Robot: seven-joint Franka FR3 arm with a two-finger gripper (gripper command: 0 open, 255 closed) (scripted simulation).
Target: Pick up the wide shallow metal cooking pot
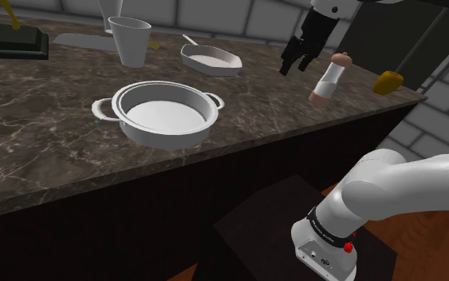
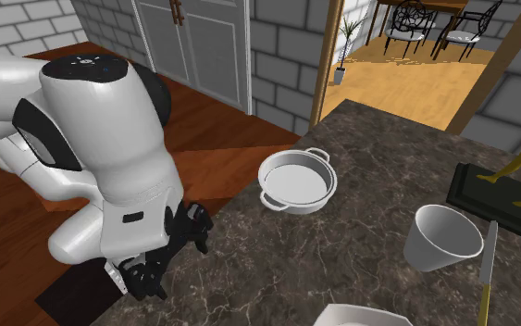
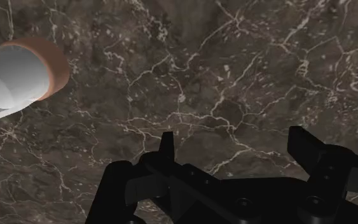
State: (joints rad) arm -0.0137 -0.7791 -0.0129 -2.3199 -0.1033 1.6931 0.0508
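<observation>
The wide shallow pot is light grey, has two loop handles and stands empty on the dark marble counter near its front edge. The second exterior view has the pot at the counter's edge. My black gripper hangs above the counter, far off to the shoulder view's right of the pot and just left of a pepper mill. In the wrist view the gripper is open with nothing between its fingers, over bare marble, with the mill off to one side.
Behind the pot stand a white cup, a small handled dish, a knife and a gold statue on a dark base. A yellow object lies at the counter's right end.
</observation>
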